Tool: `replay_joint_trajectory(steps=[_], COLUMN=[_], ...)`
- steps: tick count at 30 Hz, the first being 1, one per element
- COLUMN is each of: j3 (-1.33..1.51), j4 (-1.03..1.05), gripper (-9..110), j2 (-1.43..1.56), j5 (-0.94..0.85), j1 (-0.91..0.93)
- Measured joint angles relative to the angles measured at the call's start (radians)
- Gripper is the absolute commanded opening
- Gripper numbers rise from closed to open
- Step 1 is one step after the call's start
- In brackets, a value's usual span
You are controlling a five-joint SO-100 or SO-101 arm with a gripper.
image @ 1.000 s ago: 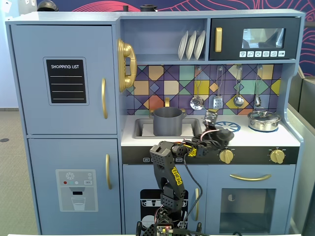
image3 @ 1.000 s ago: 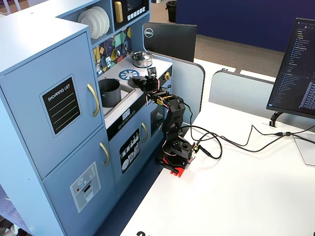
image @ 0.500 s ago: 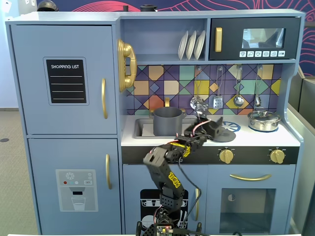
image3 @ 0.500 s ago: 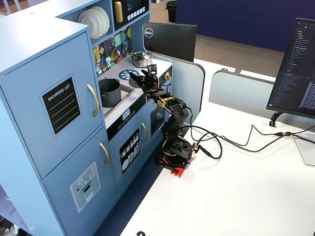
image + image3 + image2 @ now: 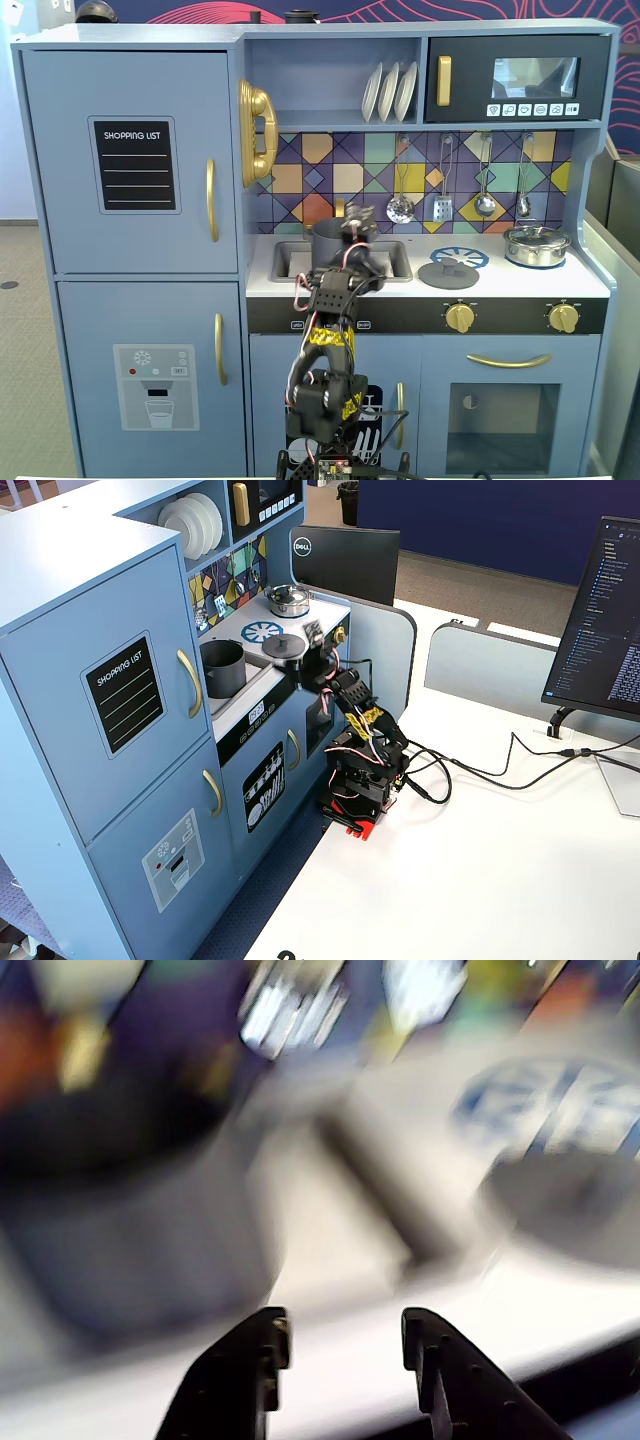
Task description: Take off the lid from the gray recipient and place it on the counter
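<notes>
the lid point(image 5: 447, 273) is a flat, round, matte dark-gray disc with a small knob at its centre. it lies flat on the white desk point(image 5: 520, 283) of the blue toy kitchen, overlapping the lower edge of the printed blue burner point(image 5: 463, 256), and nothing grips it. in a fixed view it shows as a dark disc point(image 5: 284, 649) at the near edge of the burner.

the gray recipient point(image 5: 330, 240) is a matte dark-gray cylinder standing upright in the recessed sink point(image 5: 286, 262), uncovered, at 9 o'clock from the lid and well apart from it.

the hand point(image 5: 341, 1339) is empty, its two dark fingers point(image 5: 256, 1352) parted with a clear gap. the wrist view is motion-blurred.

a shiny silver pot point(image 5: 536, 243) stands at 3 o'clock from the lid.
</notes>
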Motion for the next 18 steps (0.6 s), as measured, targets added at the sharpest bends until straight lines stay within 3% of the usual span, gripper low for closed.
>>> replay_joint_trajectory(steps=[6, 14, 18], j3=[0.161, 0.632, 0.721], j4=[0.25, 0.118, 0.184], gripper=[0, 0, 0], j2=[0.066, 0.133, 0.183], j5=[0.009, 0.051, 0.11], j1=[-0.17, -0.285, -0.308])
